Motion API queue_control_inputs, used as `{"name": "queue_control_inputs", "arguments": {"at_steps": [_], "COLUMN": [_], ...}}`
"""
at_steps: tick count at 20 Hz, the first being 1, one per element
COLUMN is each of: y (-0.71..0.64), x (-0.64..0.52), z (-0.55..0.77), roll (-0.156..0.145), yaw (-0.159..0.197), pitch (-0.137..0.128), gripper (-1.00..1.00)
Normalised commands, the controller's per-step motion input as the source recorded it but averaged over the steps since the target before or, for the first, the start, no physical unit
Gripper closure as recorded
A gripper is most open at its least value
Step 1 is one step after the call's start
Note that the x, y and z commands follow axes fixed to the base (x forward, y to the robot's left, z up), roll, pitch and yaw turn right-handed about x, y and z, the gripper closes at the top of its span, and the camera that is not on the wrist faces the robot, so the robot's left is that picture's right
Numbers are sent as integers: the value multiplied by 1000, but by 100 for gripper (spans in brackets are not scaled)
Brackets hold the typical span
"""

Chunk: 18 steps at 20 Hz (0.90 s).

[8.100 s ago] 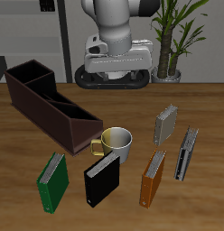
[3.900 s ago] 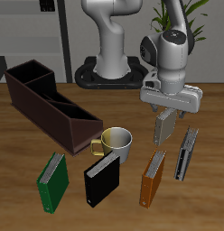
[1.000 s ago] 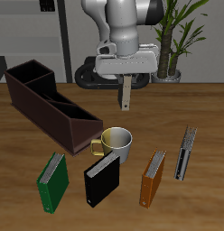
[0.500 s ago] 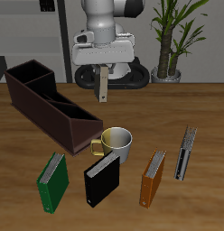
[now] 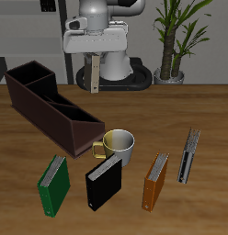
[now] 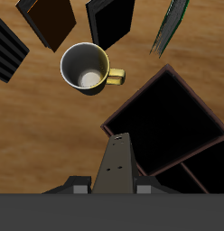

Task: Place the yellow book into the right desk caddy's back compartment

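One yellow book [image 5: 93, 73] hangs upright in the air, pinched at its top end between the two fingers [image 5: 94, 53], which are closed narrowly on its thin body. In the exterior view it is held well above the wooden surface [image 5: 180, 101], over the space just beyond the middle of the right desk caddy [image 5: 47, 106], and it touches nothing below it. The caddy is a long dark brown box lying at a slant on the surface, with dividers splitting it into compartments; none of them shows any contents. In the wrist view the book [image 6: 117, 162] reaches down from the fingers as a narrow tan slab, its lower end showing over the caddy's wall [image 6: 168, 122], and the dark inside of the compartments appears beyond it. Just beside the caddy's near end stands a yellow and white mug [image 5: 117, 145] with its handle turned toward the caddy. Nearer the front edge stand three books in a row: a green book [image 5: 54, 184], a black book [image 5: 105, 181] and an orange book [image 5: 155, 180]. A dark grey slim book [image 5: 189, 155] stands a little farther back, beside the orange one. A potted plant [image 5: 175, 37] stands at the back.
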Motion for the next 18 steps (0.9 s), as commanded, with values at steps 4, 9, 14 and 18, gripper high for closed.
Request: {"name": "queue_control_inputs", "arguments": {"at_steps": [4, 9, 14, 18], "y": [-263, -271, -375, -275], "x": [-142, -114, -85, -124], "z": [270, 140, 116, -140], "roll": [-29, -19, -7, 41], "yaw": [158, 104, 131, 229], "pitch": [-30, 0, 33, 32], "gripper": [100, 100, 100, 100]}}
